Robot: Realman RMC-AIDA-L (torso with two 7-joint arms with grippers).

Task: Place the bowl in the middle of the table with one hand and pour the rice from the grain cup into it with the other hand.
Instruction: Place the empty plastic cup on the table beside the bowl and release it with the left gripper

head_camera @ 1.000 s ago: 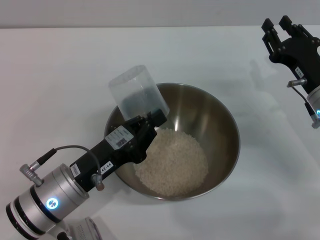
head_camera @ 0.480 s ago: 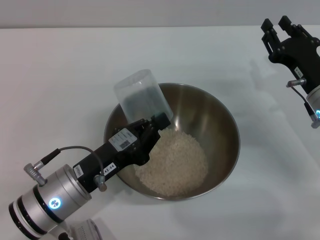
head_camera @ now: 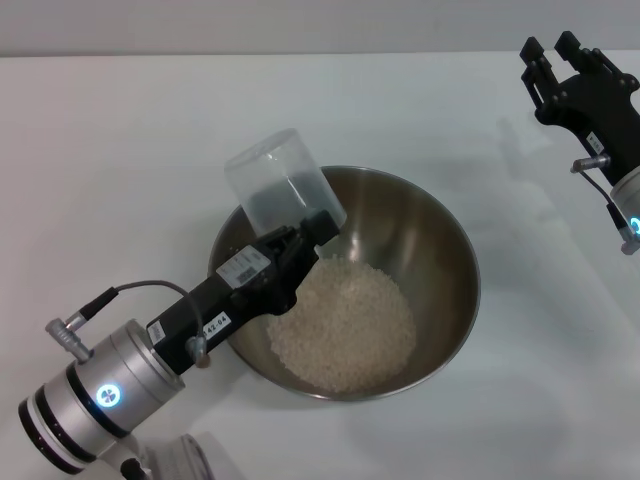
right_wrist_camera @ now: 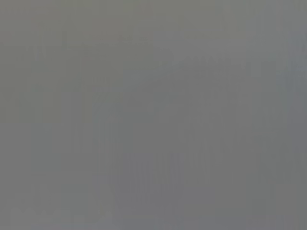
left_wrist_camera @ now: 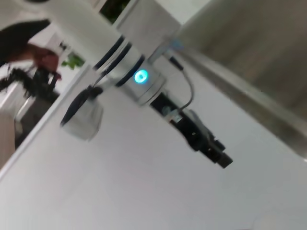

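Note:
The steel bowl (head_camera: 430, 240) stands in the middle of the white table (head_camera: 120, 150), with a heap of rice (head_camera: 345, 325) inside it. My left gripper (head_camera: 310, 235) is shut on the clear grain cup (head_camera: 280, 190), which is tipped mouth-down over the bowl's left rim and looks empty. My right gripper (head_camera: 550, 48) is open and empty, raised at the far right edge, well away from the bowl. The left wrist view shows the bowl's wall (left_wrist_camera: 259, 43) and, farther off, the right arm's gripper (left_wrist_camera: 211, 146). The right wrist view is plain grey.
A pale round object (head_camera: 185, 460) shows at the front left edge under my left arm. White tabletop lies on all sides of the bowl.
My left gripper and the cup shifted slightly toward the bowl, then back up a little. The rice heap, the bowl and the right arm have not moved.

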